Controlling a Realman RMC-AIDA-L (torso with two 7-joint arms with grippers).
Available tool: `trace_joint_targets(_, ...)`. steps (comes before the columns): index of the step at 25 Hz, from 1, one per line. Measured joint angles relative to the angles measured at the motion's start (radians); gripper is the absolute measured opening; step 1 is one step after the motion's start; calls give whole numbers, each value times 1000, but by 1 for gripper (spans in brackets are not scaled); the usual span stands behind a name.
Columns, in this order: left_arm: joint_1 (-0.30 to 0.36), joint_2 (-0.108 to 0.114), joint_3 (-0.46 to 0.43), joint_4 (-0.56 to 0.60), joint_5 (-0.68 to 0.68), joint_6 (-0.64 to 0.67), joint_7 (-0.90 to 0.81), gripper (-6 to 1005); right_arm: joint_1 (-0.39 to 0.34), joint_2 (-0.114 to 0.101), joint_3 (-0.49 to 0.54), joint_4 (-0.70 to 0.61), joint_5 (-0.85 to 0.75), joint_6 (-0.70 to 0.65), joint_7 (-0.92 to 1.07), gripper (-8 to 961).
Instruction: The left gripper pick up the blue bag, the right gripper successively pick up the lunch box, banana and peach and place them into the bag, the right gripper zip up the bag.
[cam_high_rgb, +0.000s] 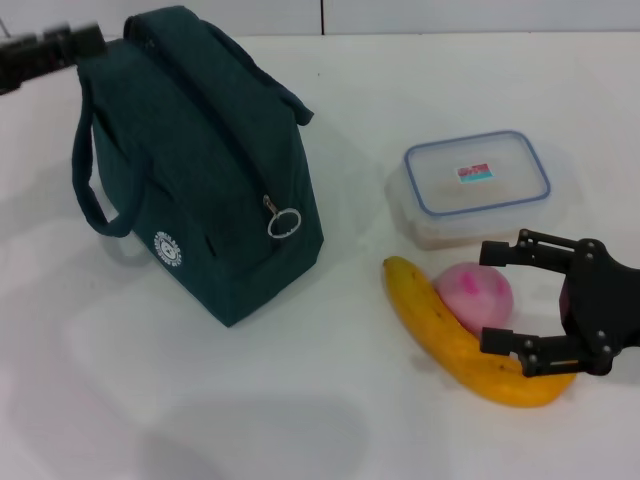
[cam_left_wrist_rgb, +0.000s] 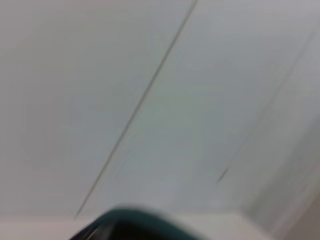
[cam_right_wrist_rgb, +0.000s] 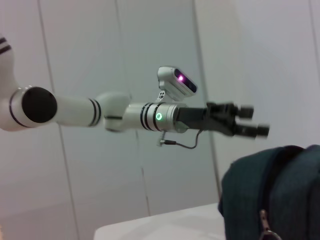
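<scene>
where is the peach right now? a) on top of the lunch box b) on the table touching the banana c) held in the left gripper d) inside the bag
b: the peach sits on the table against the inner curve of the banana, in front of the lunch box, with the right gripper open above it.

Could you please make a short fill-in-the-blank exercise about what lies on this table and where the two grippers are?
1. The blue bag stands on the white table with its zipper ____.
2. The peach lies between the banana and the ____.
3. The right gripper hovers with open fingers beside the ____ fruit.
4. The left gripper is near the bag's ____.

Missing words: closed; lunch box; pink; top
</scene>
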Motion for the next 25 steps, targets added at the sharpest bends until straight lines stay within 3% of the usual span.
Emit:
trace_joint_targets(5, -28, 0, 29, 185, 219, -6, -332, 874, -18, 0, 0, 12, 24, 27, -17, 871)
trace_joint_targets(10, -24, -4, 127, 364, 285, 16, -557, 874, -24, -1, 5, 26, 32, 36, -27, 871)
trace_joint_targets(16, -41, -11, 263, 411, 345, 29, -600, 874, -22, -2, 8, 27, 31, 37, -27, 871)
trace_joint_targets(25, -89, -36, 259, 400, 457, -5, -652, 875, -23, 0, 2, 27, 29, 40, -27, 870)
